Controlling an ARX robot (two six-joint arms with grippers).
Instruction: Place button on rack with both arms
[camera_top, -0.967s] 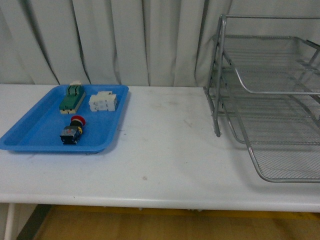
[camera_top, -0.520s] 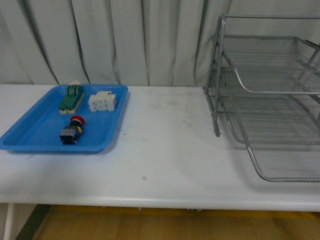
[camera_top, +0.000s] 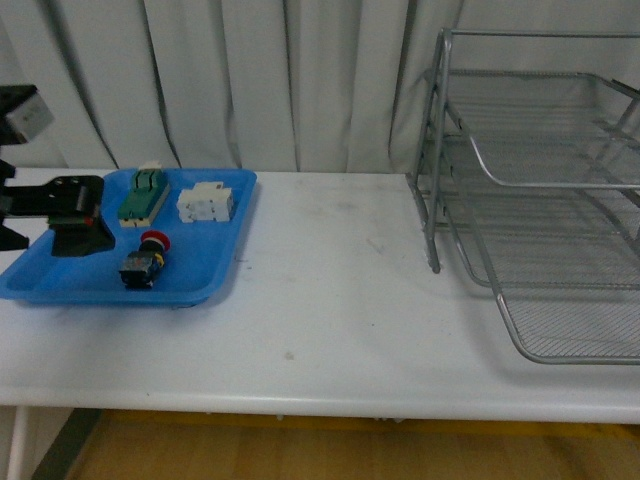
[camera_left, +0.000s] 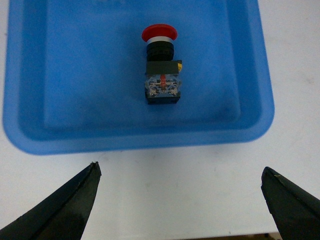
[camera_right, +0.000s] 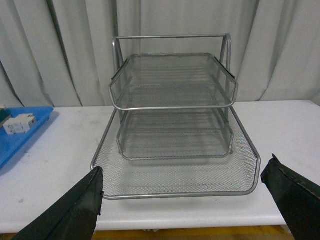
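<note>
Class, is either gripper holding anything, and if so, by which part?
Nothing is held. The left gripper is open, apart from the button lying in the blue tray; the right gripper is open, facing the rack.

Button (camera_top: 146, 262) in tray (camera_top: 210, 272), L; rack (camera_top: 540, 200) R on table (camera_top: 330, 300); L end effector (camera_left: 180, 167) prob. above tray edge.

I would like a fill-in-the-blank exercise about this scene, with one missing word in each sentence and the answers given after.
The small push-button switch with a red mushroom cap lies in the flat plastic tray, whose colour is ___. The large silver wire-mesh rack has ___ tiers. The left pincer is ___, not shut, and holds nothing.
Missing words: blue, three, open.
</note>
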